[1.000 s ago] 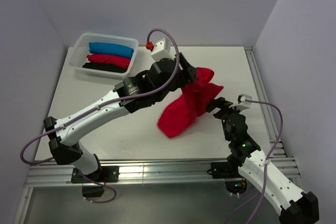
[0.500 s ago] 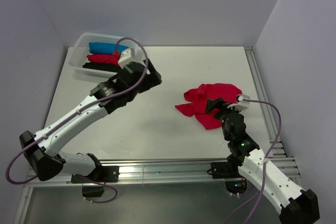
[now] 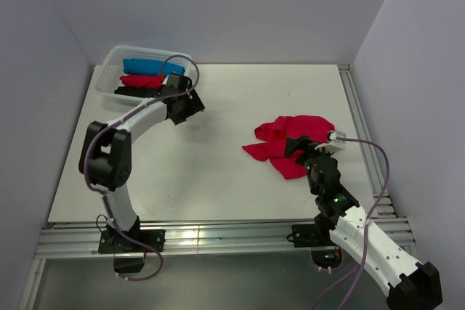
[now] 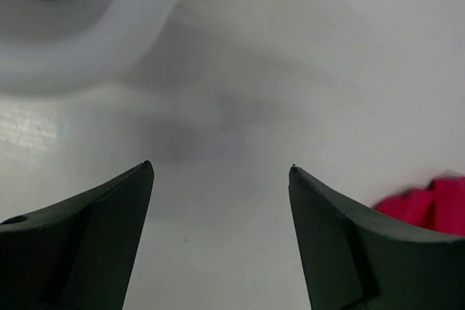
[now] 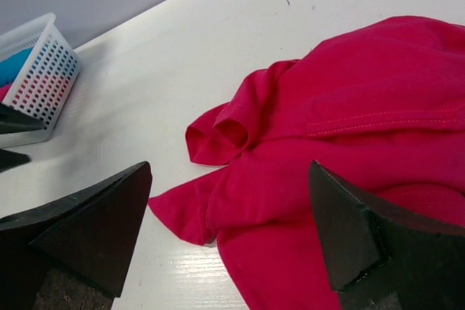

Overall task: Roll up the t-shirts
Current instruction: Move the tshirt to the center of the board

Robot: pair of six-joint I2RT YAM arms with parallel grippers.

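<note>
A crimson-red t-shirt (image 3: 287, 139) lies crumpled on the white table, right of centre. It fills much of the right wrist view (image 5: 349, 128), and a corner of it shows in the left wrist view (image 4: 429, 205). My right gripper (image 3: 296, 146) hovers open at the shirt's near edge, its jaws (image 5: 229, 165) wide apart with nothing between them. My left gripper (image 3: 190, 105) is far from the shirt, beside the basket, jaws open (image 4: 219, 168) over bare table. Rolled blue (image 3: 149, 67), red (image 3: 142, 80) and black (image 3: 134, 91) t-shirts lie in the basket.
The white perforated basket (image 3: 116, 56) stands at the table's back left corner, its rim (image 4: 94, 49) just ahead of my left fingers. Grey walls close in the back and both sides. A metal rail (image 3: 360, 128) runs along the table's right edge.
My left gripper opened and let go of the crimson t-shirt, which dropped in a heap on the table. The left arm then swung back left to the basket. The right arm stayed put.
</note>
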